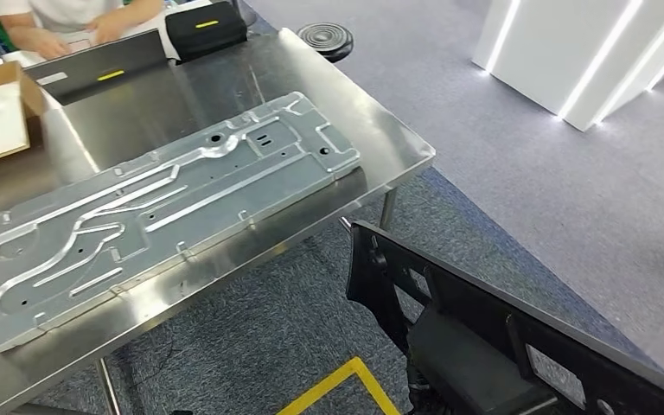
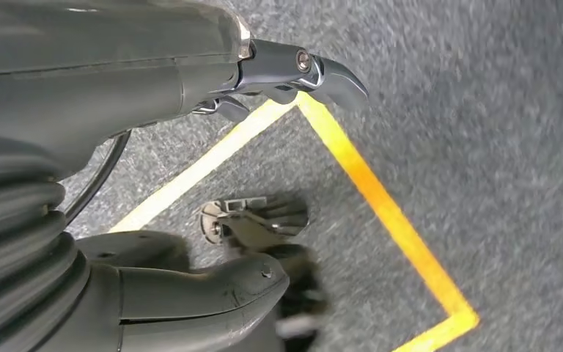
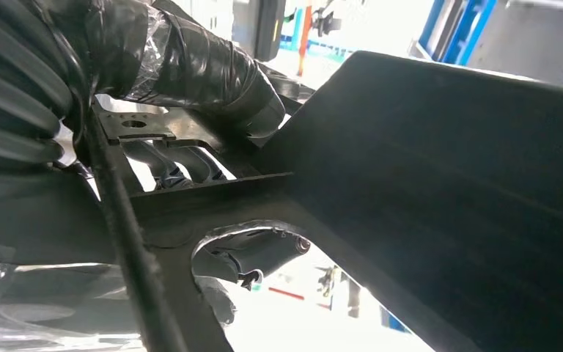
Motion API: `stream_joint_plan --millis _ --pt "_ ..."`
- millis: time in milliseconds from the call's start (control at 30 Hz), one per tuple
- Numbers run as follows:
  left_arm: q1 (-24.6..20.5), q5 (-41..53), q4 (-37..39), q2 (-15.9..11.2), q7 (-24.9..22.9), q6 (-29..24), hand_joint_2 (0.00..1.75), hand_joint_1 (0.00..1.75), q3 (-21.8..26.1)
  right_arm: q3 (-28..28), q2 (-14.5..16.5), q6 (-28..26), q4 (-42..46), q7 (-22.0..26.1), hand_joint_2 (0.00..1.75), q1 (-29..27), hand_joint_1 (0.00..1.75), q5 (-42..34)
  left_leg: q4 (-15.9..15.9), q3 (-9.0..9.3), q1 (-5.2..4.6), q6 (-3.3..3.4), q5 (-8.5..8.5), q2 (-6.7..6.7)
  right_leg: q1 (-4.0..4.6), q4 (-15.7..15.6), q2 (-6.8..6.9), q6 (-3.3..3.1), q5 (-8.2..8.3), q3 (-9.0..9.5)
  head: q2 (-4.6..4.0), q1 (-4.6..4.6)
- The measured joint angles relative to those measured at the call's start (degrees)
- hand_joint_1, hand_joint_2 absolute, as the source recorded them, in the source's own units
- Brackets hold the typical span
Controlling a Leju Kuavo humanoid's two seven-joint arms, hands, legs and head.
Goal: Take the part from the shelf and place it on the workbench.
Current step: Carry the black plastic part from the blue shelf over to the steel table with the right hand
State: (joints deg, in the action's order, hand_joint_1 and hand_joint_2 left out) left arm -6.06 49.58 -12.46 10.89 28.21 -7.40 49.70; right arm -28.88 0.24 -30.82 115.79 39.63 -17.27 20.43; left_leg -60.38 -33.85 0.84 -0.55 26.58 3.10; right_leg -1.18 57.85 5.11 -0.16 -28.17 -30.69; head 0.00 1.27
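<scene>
A factory workshop: steel workbench, stamped metal panel, yellow floor tape.

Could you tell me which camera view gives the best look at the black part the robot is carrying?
The head view: the black part shows its long frame and cutouts, off the workbench. The right wrist view shows a dark close-up of it, gripped by the right hand. The left wrist view looks at floor.
</scene>
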Motion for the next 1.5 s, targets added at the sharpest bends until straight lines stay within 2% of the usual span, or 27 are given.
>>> stream_joint_plan --millis 67,133,200,267,333,367,400,433,500,567,633,700,767,833,867,900,967,1033,1133,1200,1233,1300,1333,1367,1400,1433,1500 --pt "-0.2 0.1 0.0 0.0 0.0 -0.1 1.75 0.00 0.0 0.1 0.0 0.0 0.0 0.0 1.75 0.0 1.75 0.0 2.7 1.14 -0.45 0.69 -0.37 0.88 0.23 0.0 1.00 0.77 -0.34 0.41 0.00 -0.02" --pt "-0.1 0.1 0.0 -0.1 -0.1 -0.2 1.75 0.00 0.0 0.2 0.0 0.0 0.0 0.0 1.75 0.0 1.75 0.1 3.0 1.22 -0.49 1.42 -0.50 -0.52 0.13 -0.1 1.78 1.47 -0.62 0.95 0.00 -0.02" --pt "-0.1 0.1 0.0 -0.1 -0.1 -0.3 1.75 0.00 0.0 0.2 0.0 0.0 0.2 0.0 1.75 0.0 1.75 0.1 3.6 1.69 -0.22 2.16 -0.84 -1.78 -0.11 1.8 -0.21 2.00 -2.28 0.63 0.00 -0.04" --pt "-0.2 0.1 0.0 -0.1 -0.1 -0.3 1.75 0.00 0.0 0.3 0.0 0.0 0.4 0.0 1.75 -0.1 1.75 0.1 3.8 1.83 -0.14 2.72 -1.00 -2.99 -0.21 8.0 -3.46 2.20 -5.95 -2.23 0.00 -0.07" --pt "-0.2 0.1 0.0 -0.1 -0.2 -0.3 1.75 0.00 0.0 0.5 0.0 0.0 0.4 0.0 1.75 -0.3 1.75 0.1 3.7 1.77 -0.30 2.96 -0.97 -4.42 -0.16 14.4 -4.65 2.22 -8.35 -5.71 0.00 -0.07" --pt "-0.2 0.1 0.0 -0.1 -0.2 -0.4 1.75 0.00 0.0 0.5 0.0 0.0 0.4 0.0 1.75 -0.4 1.75 0.1 3.6 1.80 -0.37 2.98 -0.93 -5.19 -0.13 15.2 -4.81 2.18 -7.88 -6.40 0.00 -0.07" --pt "-0.1 0.1 0.0 -0.1 -0.2 -0.4 1.75 0.00 0.0 0.6 0.0 0.0 0.4 0.0 1.75 -0.4 1.75 0.1 3.5 1.88 -0.41 2.93 -0.87 -6.00 -0.12 13.8 -4.99 2.06 -6.22 -6.04 0.00 -0.07" --pt "-0.1 0.1 0.0 -0.1 -0.2 -0.4 1.75 0.00 0.0 0.6 0.0 0.0 0.4 0.0 1.75 -0.4 1.75 0.1 3.4 2.00 -0.41 2.84 -0.79 -6.82 -0.14 10.4 -5.49 1.89 -3.76 -4.74 0.00 -0.07" --pt "-0.1 0.1 0.0 0.0 -0.2 -0.5 1.75 0.00 0.0 0.6 0.0 0.0 0.5 0.0 1.75 -0.5 1.75 0.1 3.2 2.03 -0.47 2.48 -0.60 -8.31 -0.21 3.3 -7.99 1.45 -0.21 -1.89 0.00 -0.07" --pt "-0.1 0.0 0.0 0.0 -0.2 -0.6 1.75 0.00 0.0 0.7 0.0 0.0 0.6 0.0 1.75 -0.7 1.75 0.1 3.0 1.69 -0.42 1.88 -0.60 -9.46 -0.11 0.5 -9.46 1.14 0.42 -0.88 0.00 -0.06" --pt "0.1 0.0 0.0 0.0 -0.2 -0.6 1.75 0.00 0.0 0.8 0.0 0.0 0.7 0.0 1.75 -0.8 1.75 0.1 3.1 1.33 -0.26 1.14 -0.66 -10.24 -0.09 0.2 -8.42 0.70 0.55 -0.76 0.00 -0.06" --pt "0.3 -0.1 0.0 0.0 -0.2 -0.7 1.75 0.00 0.0 0.9 0.0 0.0 0.8 0.0 1.75 -0.8 1.75 0.2 1.4 0.49 -0.33 0.60 0.57 -8.13 -0.32 -0.4 -7.10 -0.06 0.72 -0.41 0.00 -0.03" --pt "0.2 -0.2 0.0 0.0 -0.2 -0.7 1.75 0.00 0.0 1.0 0.1 0.0 0.9 0.0 1.75 -0.9 1.75 0.2 -4.7 -2.44 -0.30 0.20 4.00 -4.81 -0.27 -0.6 -5.51 -0.66 0.67 -0.19 0.00 0.00" --pt "0.1 -0.2 0.0 0.0 -0.2 -0.7 1.75 0.00 0.0 1.1 0.1 0.0 0.9 0.0 1.75 -1.0 1.75 0.2 -11.9 -6.07 -0.09 -0.20 6.82 -3.69 -0.08 -0.6 -3.80 -0.87 0.46 -0.14 0.00 0.01" --pt "0.1 -0.2 0.0 0.0 -0.2 -0.7 1.75 0.00 0.0 1.1 0.1 0.0 0.9 0.0 1.75 -1.0 1.75 0.2 -13.3 -6.75 -0.03 -0.33 6.79 -3.51 -0.05 -0.5 -3.03 -0.86 0.33 -0.07 0.00 0.01" --pt "0.2 -0.2 0.0 0.0 -0.2 -0.7 1.75 0.00 0.0 1.2 0.1 0.0 0.9 0.0 1.75 -1.0 1.75 0.2 -12.3 -6.28 0.00 -0.38 5.67 -3.31 -0.04 -0.5 -2.32 -0.78 0.18 0.06 0.00 0.02" --pt "0.3 -0.2 0.0 0.0 -0.2 -0.7 1.75 0.00 0.0 1.3 0.1 0.0 0.9 0.0 1.75 -1.0 1.75 0.2 -5.0 -2.40 -0.02 -0.13 1.84 -2.20 -0.03 -0.4 -1.26 -0.44 -0.20 0.57 0.00 0.02" --pt "0.2 -0.2 0.0 0.0 -0.2 -0.7 1.75 0.00 0.0 1.3 0.1 -0.1 0.9 0.0 1.75 -0.9 1.75 0.2 1.4 1.08 -0.38 0.58 -0.23 -0.89 0.17 -0.4 -0.55 0.20 -0.60 0.95 0.00 0.01" --pt "0.4 -0.2 0.0 -0.1 -0.1 -0.8 1.75 0.00 0.1 1.3 0.1 -0.1 0.9 0.0 1.75 -0.9 1.75 0.2 3.1 1.76 -0.75 1.57 -0.34 -1.03 0.31 -0.6 0.08 1.15 -0.71 1.29 -0.02 0.00" --pt "0.5 -0.2 0.0 0.0 -0.1 -0.8 1.75 0.00 0.1 1.3 0.1 -0.1 1.0 0.0 1.75 -0.9 1.75 0.2 3.7 2.01 -0.48 2.25 -0.64 -1.43 0.17 0.5 -1.17 1.71 -1.68 1.07 -0.01 -0.02" --pt "0.4 -0.2 0.0 0.0 -0.1 -0.8 1.75 0.00 0.1 1.3 0.1 -0.1 1.0 0.0 1.75 -0.9 1.75 0.2 3.9 2.15 -0.29 2.60 -0.78 -1.58 0.09 2.7 -2.31 1.93 -3.08 0.15 -0.01 -0.03" --pt "0.2 -0.2 0.0 0.0 -0.1 -0.7 1.75 0.00 0.1 1.4 0.1 -0.1 1.1 0.0 1.75 -1.0 1.75 -0.1 4.0 2.14 -0.29 3.05 -0.82 -1.91 0.01 10.0 -4.29 2.17 -6.85 -3.51 -0.01 -0.04" --pt "0.2 -0.2 0.0 0.1 -0.1 -0.6 1.75 0.00 0.1 1.4 0.0 -0.1 1.1 0.0 1.75 -1.0 1.75 -0.3 4.0 2.13 -0.35 3.14 -0.78 -2.15 -0.01 13.6 -4.61 2.24 -8.12 -5.44 -0.01 -0.04" --pt "0.2 -0.2 0.0 0.1 0.0 -0.6 1.75 0.00 0.1 1.4 0.0 -0.1 1.1 0.0 1.75 -1.1 1.75 -0.5 3.9 2.18 -0.41 3.18 -0.72 -2.43 -0.01 15.6 -4.71 2.28 -8.31 -6.70 0.00 -0.04" --pt "0.2 -0.2 0.0 0.1 0.0 -0.7 1.75 0.00 0.1 1.4 0.0 -0.1 1.1 0.0 1.75 -1.1 1.75 -0.6 3.8 2.27 -0.43 3.17 -0.65 -2.73 -0.02 15.4 -4.74 2.24 -7.24 -6.92 0.00 -0.05" --pt "0.2 -0.2 0.0 0.1 0.0 -0.7 1.75 0.00 0.1 1.4 0.0 -0.1 1.1 0.0 1.75 -1.2 1.75 -0.7 3.8 2.41 -0.45 3.11 -0.56 -3.04 -0.02 13.0 -4.76 2.12 -5.16 -6.03 0.00 -0.05" --pt "0.2 -0.2 0.0 0.1 0.0 -0.7 1.75 0.00 0.1 1.5 0.0 -0.1 1.1 0.0 1.75 -1.2 1.75 -0.8 3.6 2.65 -0.57 2.83 -0.30 -3.59 0.09 5.1 -5.01 1.66 -0.79 -2.68 0.00 -0.05"
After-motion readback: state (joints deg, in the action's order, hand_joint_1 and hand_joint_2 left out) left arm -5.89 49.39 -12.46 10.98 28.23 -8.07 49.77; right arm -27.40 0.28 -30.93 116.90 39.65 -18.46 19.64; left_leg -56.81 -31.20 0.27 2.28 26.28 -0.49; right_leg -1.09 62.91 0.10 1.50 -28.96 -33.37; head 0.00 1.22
